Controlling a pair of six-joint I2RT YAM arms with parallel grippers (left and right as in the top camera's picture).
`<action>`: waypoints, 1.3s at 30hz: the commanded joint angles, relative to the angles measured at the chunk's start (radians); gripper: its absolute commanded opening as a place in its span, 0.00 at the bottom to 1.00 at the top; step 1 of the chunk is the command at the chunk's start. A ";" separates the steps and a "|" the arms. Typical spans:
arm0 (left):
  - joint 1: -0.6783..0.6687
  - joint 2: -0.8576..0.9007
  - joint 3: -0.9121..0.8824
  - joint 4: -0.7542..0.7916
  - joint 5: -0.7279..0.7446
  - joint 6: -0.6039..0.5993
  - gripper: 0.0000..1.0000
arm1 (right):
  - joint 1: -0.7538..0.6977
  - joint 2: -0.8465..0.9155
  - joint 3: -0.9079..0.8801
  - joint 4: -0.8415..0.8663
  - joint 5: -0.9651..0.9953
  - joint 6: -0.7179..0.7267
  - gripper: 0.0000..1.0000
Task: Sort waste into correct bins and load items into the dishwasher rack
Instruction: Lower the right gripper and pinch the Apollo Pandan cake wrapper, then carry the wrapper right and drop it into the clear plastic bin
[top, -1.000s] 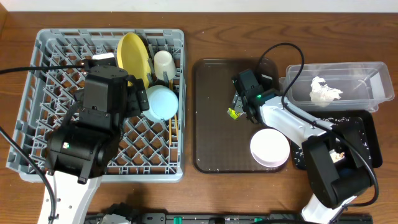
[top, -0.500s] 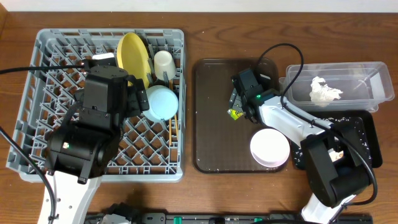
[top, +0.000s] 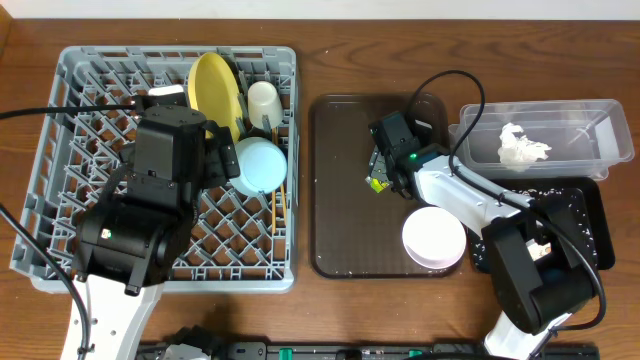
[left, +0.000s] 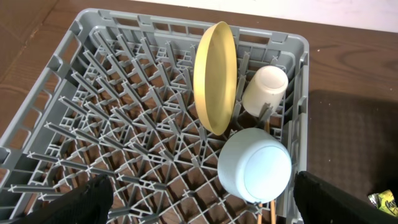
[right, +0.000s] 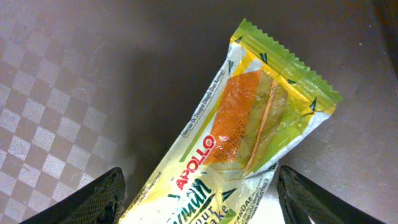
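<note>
The snack wrapper (right: 249, 130) (top: 377, 182) lies flat on the brown serving tray (top: 340, 230). My right gripper (right: 199, 199) (top: 382, 170) is down over it, open, with a finger on each side of its lower end. The dishwasher rack (top: 80, 120) (left: 74, 93) holds the yellow plate (top: 212, 90) (left: 214, 74) on edge, the white cup (top: 264, 102) (left: 265, 89), the light blue bowl (top: 260, 165) (left: 255, 165) and the chopsticks (top: 277, 210) (left: 272, 211). My left gripper (left: 202, 199) (top: 222, 155) hangs open above the rack, empty. The white bowl (top: 434, 238) sits upside down on the serving tray's right front.
The clear tub (top: 600, 120) at the back right holds the crumpled tissue (top: 522, 145). In front of it the black tray (top: 585, 205) carries scattered whitish crumbs. The right arm's cable loops over the serving tray's back edge.
The right gripper's fingers have drawn a little closer together around the wrapper, and the gripper has shifted slightly left. The left arm has not moved.
</note>
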 joint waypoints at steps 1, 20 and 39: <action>0.003 0.002 0.003 -0.002 -0.003 -0.009 0.94 | 0.017 0.022 -0.007 0.001 0.011 0.007 0.73; 0.003 0.002 0.003 -0.002 -0.003 -0.009 0.94 | 0.031 0.048 -0.007 -0.043 0.010 0.007 0.25; 0.003 0.002 0.003 -0.002 -0.002 -0.009 0.94 | -0.034 -0.328 0.000 -0.027 0.188 -0.106 0.01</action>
